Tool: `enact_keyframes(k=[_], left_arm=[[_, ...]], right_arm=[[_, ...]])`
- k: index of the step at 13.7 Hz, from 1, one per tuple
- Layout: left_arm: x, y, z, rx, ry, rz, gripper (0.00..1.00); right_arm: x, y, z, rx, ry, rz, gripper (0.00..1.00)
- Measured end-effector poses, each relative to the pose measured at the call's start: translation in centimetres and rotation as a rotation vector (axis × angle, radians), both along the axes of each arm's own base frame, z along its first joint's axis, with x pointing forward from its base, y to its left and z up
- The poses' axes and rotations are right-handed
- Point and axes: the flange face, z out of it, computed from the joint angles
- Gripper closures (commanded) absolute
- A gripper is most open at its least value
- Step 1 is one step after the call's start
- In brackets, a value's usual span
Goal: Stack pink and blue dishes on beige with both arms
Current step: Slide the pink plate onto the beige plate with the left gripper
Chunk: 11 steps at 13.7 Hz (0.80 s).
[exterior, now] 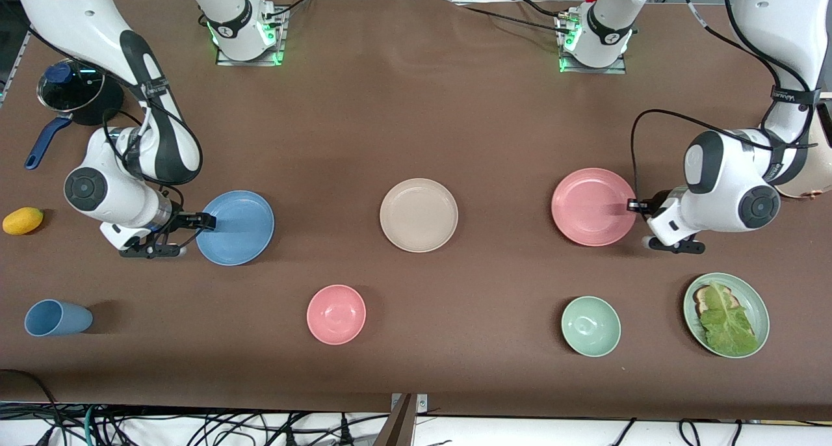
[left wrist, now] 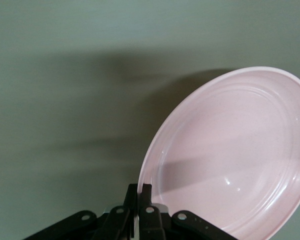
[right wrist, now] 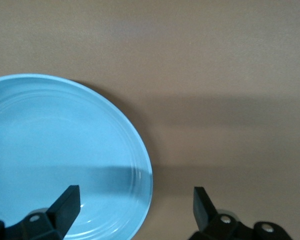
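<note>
The beige plate (exterior: 419, 214) lies in the middle of the table. Beside it, toward the left arm's end, lies the pink plate (exterior: 591, 205). My left gripper (exterior: 634, 206) is shut on that plate's rim. In the left wrist view the two fingers (left wrist: 146, 192) pinch the edge of the pink plate (left wrist: 235, 155). Toward the right arm's end lies the blue plate (exterior: 237, 227). My right gripper (exterior: 207, 222) is at its rim and open. In the right wrist view the right gripper (right wrist: 136, 200) straddles the edge of the blue plate (right wrist: 55, 150), one finger over the dish and one outside it.
Nearer the front camera stand a blue cup (exterior: 57, 318) on its side, a pink bowl (exterior: 336, 314), a green bowl (exterior: 591, 326) and a pale green plate (exterior: 757, 303) with lettuce. A yellow fruit (exterior: 23, 220) and a lidded black pot (exterior: 78, 91) sit at the right arm's end.
</note>
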Motion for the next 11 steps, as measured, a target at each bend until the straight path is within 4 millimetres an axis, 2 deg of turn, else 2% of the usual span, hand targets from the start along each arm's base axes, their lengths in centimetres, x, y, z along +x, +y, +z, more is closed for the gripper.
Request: enact_keyframes(k=[3, 4, 6, 8, 11], left_arm=[[1.3, -7.3, 4.1, -0.021, 0.018, 0.077, 1.0], [1.3, -9.9, 4.9, -0.022, 0.02, 0.106, 1.0], [1.1, -14.9, 5.8, -0.034, 0.028, 0.158, 1.0], [1.3, -20.3, 5.9, -0.031, 0.031, 0.179, 1.0], [0.3, -28.8, 3.2, -0.007, 0.069, 0.183, 1.0]], right_arm=[[-1.1, -0.1, -1.4, 0.001, -0.017, 0.015, 0.07], [-1.3, -0.3, -1.7, 0.002, -0.017, 0.018, 0.08], [-1.5, -1.0, -1.9, 0.002, -0.018, 0.017, 0.17], [-1.6, -1.5, -1.9, 0.002, -0.017, 0.019, 0.26], [-1.7, -1.6, -2.0, 0.003, -0.016, 0.02, 0.33]])
